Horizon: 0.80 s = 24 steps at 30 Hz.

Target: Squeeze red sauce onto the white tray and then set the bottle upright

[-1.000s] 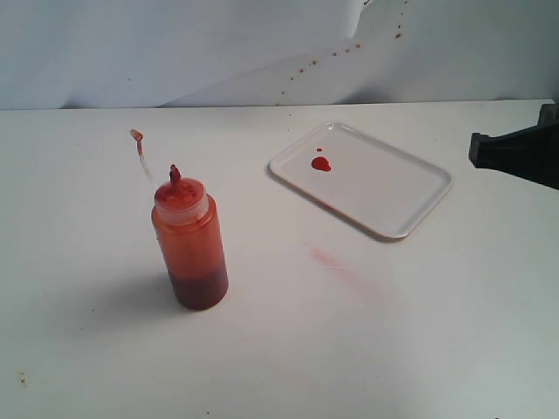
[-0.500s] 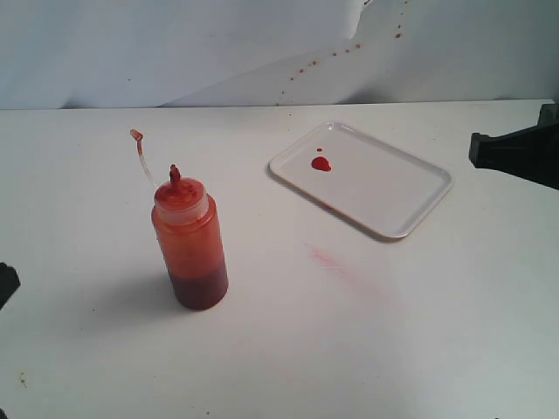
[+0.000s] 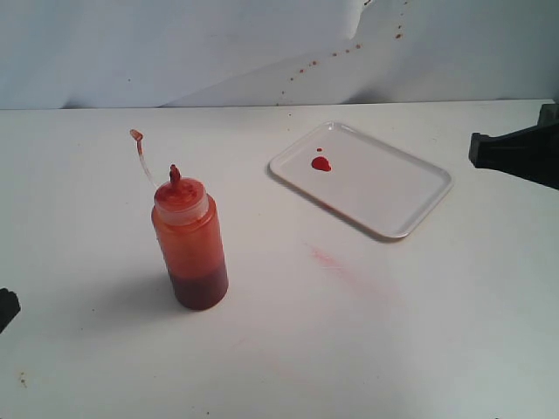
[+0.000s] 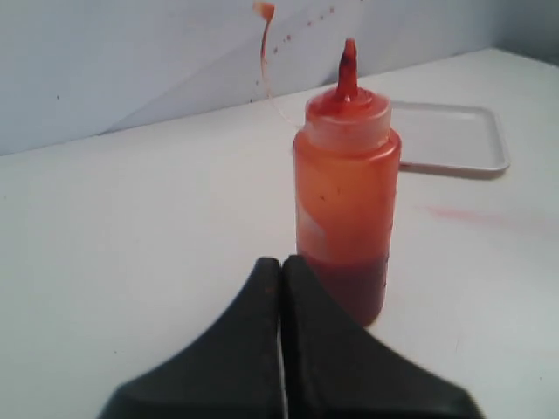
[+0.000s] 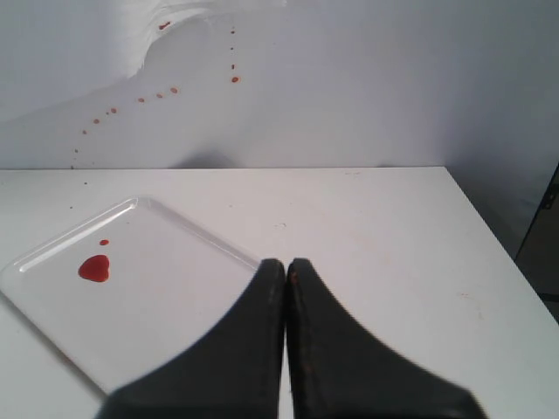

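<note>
The bottle [image 3: 190, 246] stands upright on the table, left of centre, its red nozzle up and its tethered tip cap [image 3: 136, 135] sticking out to the back left. Dark red sauce [image 3: 200, 288] fills its bottom. The white tray [image 3: 384, 188] lies to the back right with a blob of red sauce [image 3: 321, 163] near its left corner. My left gripper [image 4: 281, 264] is shut and empty, close to the bottle [image 4: 347, 192] without touching it; only its tip [image 3: 5, 307] shows at the left edge. My right gripper [image 5: 286, 264] is shut and empty, beside the tray [image 5: 175, 279].
A faint pink smear [image 3: 336, 264] marks the table between bottle and tray. Red splatter dots [image 3: 349, 48] run up the white backdrop behind the table. The table's right edge [image 5: 489, 236] drops off beyond my right gripper.
The left gripper's tip came into view at the left edge half a second ago and has since sunk slightly lower. Bottle, tray and right arm have not moved.
</note>
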Motion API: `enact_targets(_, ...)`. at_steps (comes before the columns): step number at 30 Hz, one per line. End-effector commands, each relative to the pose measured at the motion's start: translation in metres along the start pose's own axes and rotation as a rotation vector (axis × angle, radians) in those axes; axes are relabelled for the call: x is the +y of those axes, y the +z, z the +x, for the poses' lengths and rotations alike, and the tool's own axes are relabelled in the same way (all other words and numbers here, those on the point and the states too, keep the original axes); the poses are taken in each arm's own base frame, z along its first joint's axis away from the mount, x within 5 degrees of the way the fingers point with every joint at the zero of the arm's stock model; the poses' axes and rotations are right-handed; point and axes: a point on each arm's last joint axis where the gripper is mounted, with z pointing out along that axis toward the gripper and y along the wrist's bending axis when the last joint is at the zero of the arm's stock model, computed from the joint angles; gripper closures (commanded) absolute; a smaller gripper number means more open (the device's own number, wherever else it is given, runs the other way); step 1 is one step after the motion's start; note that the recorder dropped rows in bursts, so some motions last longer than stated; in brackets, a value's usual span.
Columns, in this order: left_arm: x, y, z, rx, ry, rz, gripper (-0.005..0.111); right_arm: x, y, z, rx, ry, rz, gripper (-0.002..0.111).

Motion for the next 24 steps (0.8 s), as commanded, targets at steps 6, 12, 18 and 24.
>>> enact_targets(6, 0.008, -0.031, 0.015, -0.012, 0.03, -0.141, 0.107, -0.003, 0.0, 0.001, -0.003, 0.002, 0.015, 0.108)
enact_targets(12, 0.019, -0.035, 0.016, -0.008, -0.031, -0.339, 0.107, -0.002, 0.0, 0.002, 0.007, 0.007, 0.017, 0.108)
enact_targets(18, 0.028, -0.039, 0.017, -0.004, -0.097, -0.52, 0.107, -0.002, 0.0, 0.002, 0.005, 0.005, 0.017, 0.108)
enact_targets(24, 0.03, -0.04, 0.017, -0.021, -0.169, -0.555, 0.107, -0.002, 0.0, 0.002, 0.005, 0.005, 0.017, 0.108)
